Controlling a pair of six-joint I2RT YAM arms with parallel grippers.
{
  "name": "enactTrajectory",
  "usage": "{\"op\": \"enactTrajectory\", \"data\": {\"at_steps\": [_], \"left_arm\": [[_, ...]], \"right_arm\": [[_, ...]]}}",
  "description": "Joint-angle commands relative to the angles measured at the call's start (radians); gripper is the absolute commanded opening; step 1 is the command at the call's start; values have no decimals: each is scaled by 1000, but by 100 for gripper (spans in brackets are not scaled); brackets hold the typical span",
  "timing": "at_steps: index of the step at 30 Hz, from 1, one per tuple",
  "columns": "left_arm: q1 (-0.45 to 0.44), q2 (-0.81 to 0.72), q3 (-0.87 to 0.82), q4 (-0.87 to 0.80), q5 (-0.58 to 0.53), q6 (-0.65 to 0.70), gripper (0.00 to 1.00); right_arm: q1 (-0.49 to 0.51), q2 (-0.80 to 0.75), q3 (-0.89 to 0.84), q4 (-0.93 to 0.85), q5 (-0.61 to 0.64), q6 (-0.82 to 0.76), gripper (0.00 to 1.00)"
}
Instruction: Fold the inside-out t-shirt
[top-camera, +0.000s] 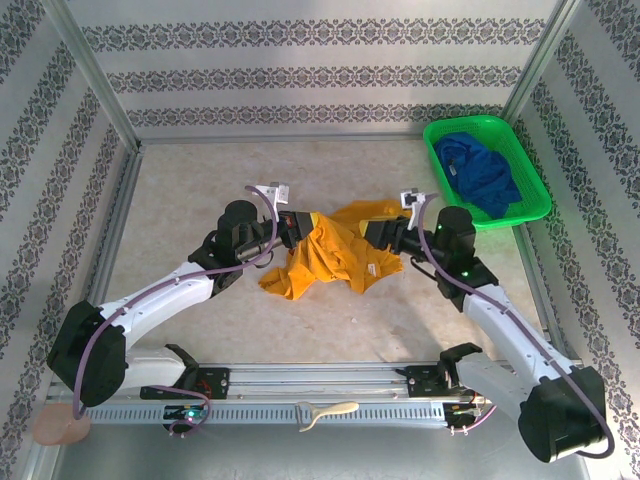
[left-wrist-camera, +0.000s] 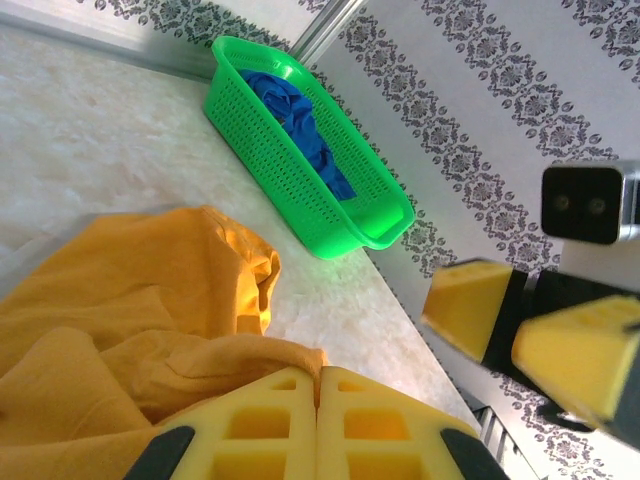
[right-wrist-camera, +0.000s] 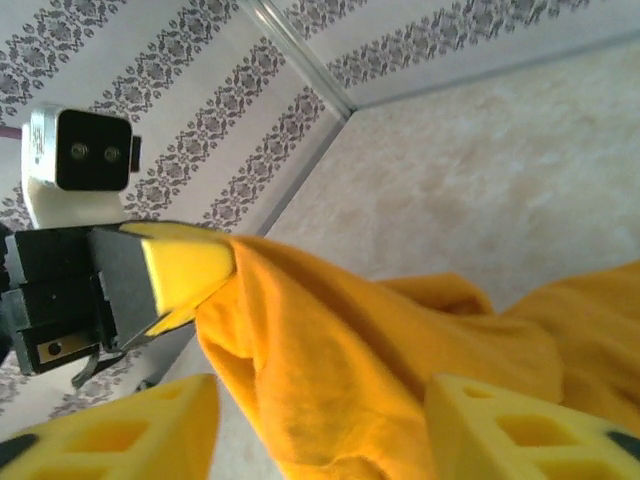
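from the near edge both arms reach inward to the middle of the bench (top-camera: 200, 180), where the inside-out t-shirt (top-camera: 330, 255) lies bunched between them. its long axis runs left to right, and a loose lobe sags toward the near left. the left tool (top-camera: 298, 226) is clamped shut on the shirt's upper left edge, and in the right wrist view the cloth hangs from it in a ridge. the right tool (top-camera: 380, 238) stands at the shirt's right end with its jaws apart. no cloth lies between its fingers (right-wrist-camera: 520, 430), so it holds nothing. the two tools face each other, the left holding the shirt and the right clear of it. the next grip, i judge, falls to the right tool, with the cloth straight ahead of it to the left. far right, well apart, a green basket (top-camera: 515, 220) holds a dark blue garment (top-camera: 480, 170), and it does not block the way.
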Motion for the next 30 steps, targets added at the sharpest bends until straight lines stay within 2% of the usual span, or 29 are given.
{"op": "enactTrajectory", "data": {"at_steps": [1, 6, 10, 14, 15, 16, 17, 18, 19, 21, 22, 23, 24, 26, 30], "left_arm": [[12, -10, 6, 33, 12, -26, 0], [12, -4, 7, 53, 22, -39, 0], [12, -1, 13, 55, 33, -46, 0], [12, 4, 15, 73, 35, -59, 0], [12, 5, 15, 75, 35, -63, 0], [12, 5, 16, 76, 36, -64, 0], [12, 6, 18, 75, 37, -67, 0], [12, 5, 20, 72, 38, -68, 0], [12, 0, 20, 62, 35, -67, 3], [12, -27, 13, 24, 3, -55, 28], [15, -51, 7, -9, -26, -46, 44], [19, -77, -3, -46, -62, -36, 56], [23, -102, -12, -80, -89, -29, 63], [38, -158, -25, -189, -146, -24, 73], [55, -225, -54, -399, -200, -21, 77]], "right_arm": [[83, -54, -41, -5, 108, -2, 66], [185, -18, -41, 7, 189, -12, 70], [241, 73, 12, 15, 235, -30, 70], [265, 184, 75, 29, 245, -37, 66], [266, 202, 89, 29, 244, -37, 61], [266, 217, 101, 26, 246, -36, 44], [261, 223, 112, 12, 246, -33, 18], [253, 217, 121, -6, 242, -37, 0], [237, 194, 129, -42, 244, -43, 0], [181, 116, 124, -112, 256, -38, 0], [138, 59, 121, -153, 253, -35, 0], [93, 0, 123, -209, 248, -37, 0], [54, -47, 128, -271, 247, -45, 0], [-22, -166, 140, -399, 241, -68, 0], [-104, -307, 166, -600, 246, -107, 0]]}}
